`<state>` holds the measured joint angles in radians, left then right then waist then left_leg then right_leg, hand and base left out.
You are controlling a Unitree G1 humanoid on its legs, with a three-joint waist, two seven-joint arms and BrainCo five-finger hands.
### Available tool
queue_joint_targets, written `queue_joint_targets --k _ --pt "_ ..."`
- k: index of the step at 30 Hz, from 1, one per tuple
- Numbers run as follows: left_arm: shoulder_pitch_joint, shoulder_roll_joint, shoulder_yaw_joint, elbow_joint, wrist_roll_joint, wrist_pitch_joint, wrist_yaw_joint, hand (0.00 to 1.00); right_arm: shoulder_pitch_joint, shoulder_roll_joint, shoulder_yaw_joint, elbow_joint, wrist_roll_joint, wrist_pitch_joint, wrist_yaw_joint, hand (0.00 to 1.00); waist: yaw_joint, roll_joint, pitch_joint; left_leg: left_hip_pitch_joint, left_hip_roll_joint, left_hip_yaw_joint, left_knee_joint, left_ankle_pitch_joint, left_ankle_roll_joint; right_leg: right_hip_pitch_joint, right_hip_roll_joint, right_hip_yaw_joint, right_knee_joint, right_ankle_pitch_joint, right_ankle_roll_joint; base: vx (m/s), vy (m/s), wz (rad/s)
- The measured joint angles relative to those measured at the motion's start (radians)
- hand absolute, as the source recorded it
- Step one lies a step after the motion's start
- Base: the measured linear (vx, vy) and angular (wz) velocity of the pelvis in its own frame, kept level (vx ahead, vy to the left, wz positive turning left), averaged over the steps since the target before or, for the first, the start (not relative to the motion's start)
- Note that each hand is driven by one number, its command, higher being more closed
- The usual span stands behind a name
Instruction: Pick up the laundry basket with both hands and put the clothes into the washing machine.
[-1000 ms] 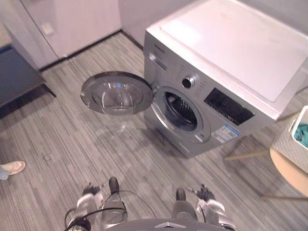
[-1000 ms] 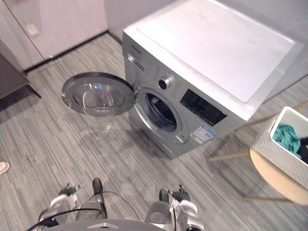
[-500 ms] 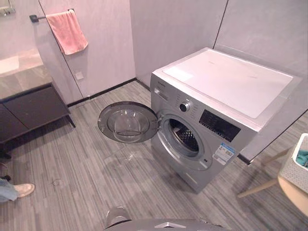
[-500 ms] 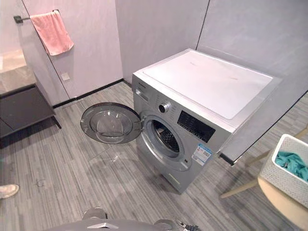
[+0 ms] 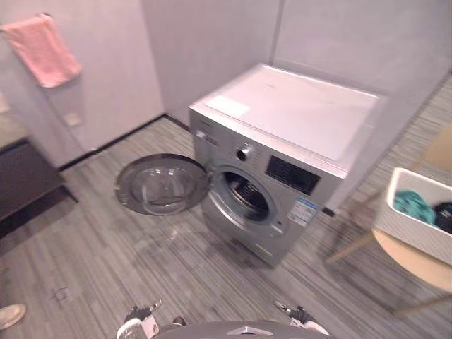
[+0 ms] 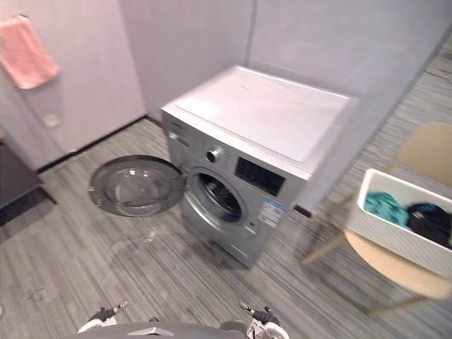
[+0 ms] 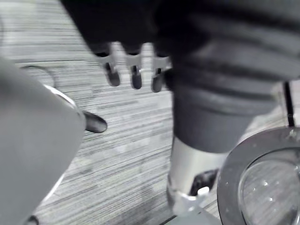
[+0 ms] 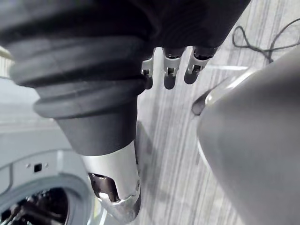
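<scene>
Now, eye view, basket (image 6: 381,230): on chair (image 6: 395,272), well right of washer (image 6: 244,113), clothes (image 6: 385,207) inside; resting there, not lifted, I judge.
Eye view, door (image 6: 134,187): swung wide, drum ready for loading.
Left wrist, left hand (image 7: 135,75): fingers slack, empty.
Right wrist, right hand (image 8: 168,75): fingers slack, empty.
Right wrist, floor (image 8: 168,154): grey striped planks; washer close.

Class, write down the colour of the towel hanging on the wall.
The towel is pink, and it shows best in the left eye view.
</scene>
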<state>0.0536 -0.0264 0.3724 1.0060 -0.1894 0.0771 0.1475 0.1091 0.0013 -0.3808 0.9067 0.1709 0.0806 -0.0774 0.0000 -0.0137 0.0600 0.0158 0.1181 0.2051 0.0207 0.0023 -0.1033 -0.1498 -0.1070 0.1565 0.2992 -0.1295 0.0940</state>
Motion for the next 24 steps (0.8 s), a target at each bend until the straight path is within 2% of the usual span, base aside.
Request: queue_joint_targets --k 1,2,3,4,5,6,7,8,9,10,11,13,14,15,18,19,20,21,22,23,24 --pt "-0.014 0.008 0.003 0.000 0.000 -0.001 -0.001 0.00 -0.004 0.008 0.007 -0.014 0.001 -0.001 0.000 0.00 0.008 -0.004 0.017 0.009 0.028 0.062 0.017 -0.005 -0.004 -0.039 0.006 -0.053 0.035 0.000 -0.015 0.04 -0.111 -1.30" --pt "-0.024 0.011 0.012 0.006 0.010 0.000 -0.001 0.00 -0.005 0.019 -0.001 -0.025 0.002 -0.004 0.000 0.00 0.009 -0.015 0.039 0.023 0.049 0.104 0.028 -0.003 -0.007 -0.039 -0.017 -0.111 0.034 -0.023 -0.051 0.06 -0.101 -1.46" --pt "-0.040 0.010 0.025 0.006 0.032 0.002 0.000 0.00 -0.006 0.027 -0.029 -0.026 0.002 -0.011 0.000 0.00 0.003 -0.019 0.064 0.045 0.064 0.149 0.031 -0.006 -0.014 -0.037 -0.074 -0.258 0.046 -0.030 -0.078 0.07 -0.079 -1.05" --pt "-0.041 0.010 0.035 0.006 0.041 0.002 0.000 0.00 -0.006 0.028 -0.038 -0.026 0.002 -0.011 0.000 0.00 0.003 -0.018 0.068 0.058 0.075 0.170 0.032 -0.008 -0.020 -0.039 -0.100 -0.312 0.049 -0.021 -0.080 0.11 -0.102 -1.12" --pt "-0.041 0.012 0.059 0.007 0.043 0.003 0.001 0.00 -0.001 0.035 -0.064 -0.026 0.001 -0.011 0.000 0.00 0.003 -0.028 0.068 0.087 0.097 0.213 0.034 -0.010 -0.024 -0.036 -0.132 -0.398 0.055 -0.001 -0.085 0.15 -0.166 -1.12" --pt "-0.040 0.012 0.062 0.015 0.043 0.003 0.002 0.00 0.004 0.041 -0.092 -0.026 0.000 -0.011 0.001 0.00 0.005 -0.028 0.068 0.118 0.120 0.246 0.034 -0.015 -0.032 -0.029 -0.158 -0.477 0.084 0.001 -0.079 0.16 -0.186 -1.02" --pt "-0.041 0.013 0.061 0.023 0.043 0.003 0.002 0.00 0.004 0.042 -0.109 -0.026 0.000 -0.010 0.001 0.00 0.005 -0.028 0.068 0.133 0.129 0.263 0.033 -0.015 -0.037 -0.031 -0.177 -0.508 0.114 -0.006 -0.071 0.14 -0.201 -0.75" --pt "-0.042 0.013 0.058 0.031 0.046 0.002 0.001 0.00 0.004 0.040 -0.145 -0.025 -0.002 -0.007 0.000 0.00 0.003 -0.027 0.069 0.160 0.143 0.282 0.033 -0.018 -0.056 -0.035 -0.222 -0.546 0.176 -0.031 -0.062 0.12 -0.225 -0.53" --pt "-0.042 0.017 0.057 0.038 0.048 0.001 0.000 0.00 0.004 0.035 -0.182 -0.010 -0.004 -0.002 0.000 0.00 0.003 -0.027 0.071 0.184 0.154 0.292 0.033 -0.021 -0.075 -0.039 -0.246 -0.572 0.219 -0.056 -0.009 0.11 -0.251 -0.40" --pt "-0.043 0.023 0.059 0.047 0.050 0.001 -0.001 0.00 0.003 0.026 -0.194 0.008 -0.006 0.002 0.000 0.00 -0.001 -0.027 0.069 0.192 0.160 0.288 0.031 -0.020 -0.076 -0.035 -0.231 -0.579 0.231 -0.062 -0.006 0.10 -0.265 -0.25" --pt "-0.044 0.014 0.059 0.068 0.058 0.001 -0.004 0.00 0.006 -0.001 -0.206 0.040 -0.021 0.006 0.000 0.00 -0.005 -0.004 0.075 0.199 0.175 0.273 0.020 -0.020 -0.076 -0.029 -0.199 -0.577 0.235 -0.078 -0.016 0.08 -0.200 -0.14" --pt "-0.042 0.003 0.059 0.097 0.057 0.005 -0.005 0.00 0.001 -0.050 -0.244 0.096 -0.021 0.016 0.000 0.00 -0.003 0.041 0.078 0.213 0.191 0.258 0.003 -0.009 -0.085 -0.043 -0.166 -0.558 0.254 -0.108 0.004 0.13 -0.244 -0.28" --pt "-0.033 0.001 0.068 0.108 0.051 0.007 -0.005 0.00 -0.005 -0.061 -0.266 0.126 -0.020 0.018 0.002 0.00 -0.004 0.049 0.079 0.221 0.201 0.260 0.005 0.016 -0.111 -0.050 -0.149 -0.549 0.266 -0.122 -0.005 0.13 -0.247 -0.33" --pt "-0.030 0.004 0.082 0.106 0.051 0.006 -0.002 0.00 -0.010 -0.069 -0.270 0.139 -0.020 0.018 0.002 0.00 -0.006 0.050 0.078 0.225 0.209 0.261 0.009 0.028 -0.120 -0.047 -0.138 -0.549 0.265 -0.127 -0.009 0.08 -0.219 -0.36" --pt "-0.005 0.027 0.102 0.101 0.034 0.007 0.002 0.00 -0.032 -0.060 -0.266 0.181 -0.020 0.032 0.000 0.00 -0.012 0.052 0.073 0.170 0.299 0.239 0.181 0.038 -0.108 -0.011 -0.058 -0.548 0.196 -0.136 -0.040 0.07 -0.198 -0.31" --pt "0.002 0.036 0.105 0.067 0.029 -0.002 0.014 0.00 -0.033 -0.058 -0.253 0.181 -0.019 0.032 -0.004 0.00 -0.010 0.052 0.079 0.095 0.368 0.211 0.351 0.062 -0.014 0.031 -0.004 -0.548 0.129 -0.116 -0.064 0.09 -0.205 -0.40" --pt "0.009 0.046 0.102 0.052 0.024 -0.004 0.020 0.00 -0.034 -0.057 -0.235 0.181 -0.018 0.032 -0.010 0.00 -0.008 0.051 0.084 0.063 0.390 0.196 0.425 0.089 0.071 0.052 0.013 -0.543 0.099 -0.107 -0.073 0.12 -0.196 -0.45" --pt "0.018 0.063 0.096 0.036 0.013 -0.008 0.022 0.00 -0.039 -0.055 -0.197 0.172 -0.016 0.031 -0.023 0.00 -0.007 0.035 0.090 0.026 0.416 0.170 0.521 0.154 0.160 0.090 0.035 -0.526 0.058 -0.095 -0.089 0.13 -0.177 -0.48" --pt "0.025 0.067 0.094 0.026 -0.004 -0.011 0.022 0.00 -0.036 -0.050 -0.158 0.150 -0.014 0.028 -0.034 0.00 0.003 0.016 0.101 -0.019 0.410 0.111 0.633 0.100 0.152 0.120 0.050 -0.500 0.032 -0.084 -0.113 0.13 -0.151 -0.76" --pt "0.034 0.058 0.073 0.027 -0.019 -0.010 0.022 0.00 -0.037 -0.066 -0.124 0.126 -0.012 0.019 -0.039 0.00 0.013 0.030 0.110 -0.079 0.334 0.025 0.752 -0.044 0.075 0.132 0.057 -0.463 0.006 -0.077 -0.127 0.09 -0.072 -1.07" --pt "0.037 0.035 0.055 0.019 -0.045 -0.013 0.020 0.00 -0.046 -0.083 -0.095 0.104 -0.013 0.008 -0.038 0.00 0.026 0.040 0.112 -0.131 0.226 -0.036 0.799 -0.130 0.038 0.139 0.061 -0.426 -0.014 -0.070 -0.138 0.11 0.017 -1.02"
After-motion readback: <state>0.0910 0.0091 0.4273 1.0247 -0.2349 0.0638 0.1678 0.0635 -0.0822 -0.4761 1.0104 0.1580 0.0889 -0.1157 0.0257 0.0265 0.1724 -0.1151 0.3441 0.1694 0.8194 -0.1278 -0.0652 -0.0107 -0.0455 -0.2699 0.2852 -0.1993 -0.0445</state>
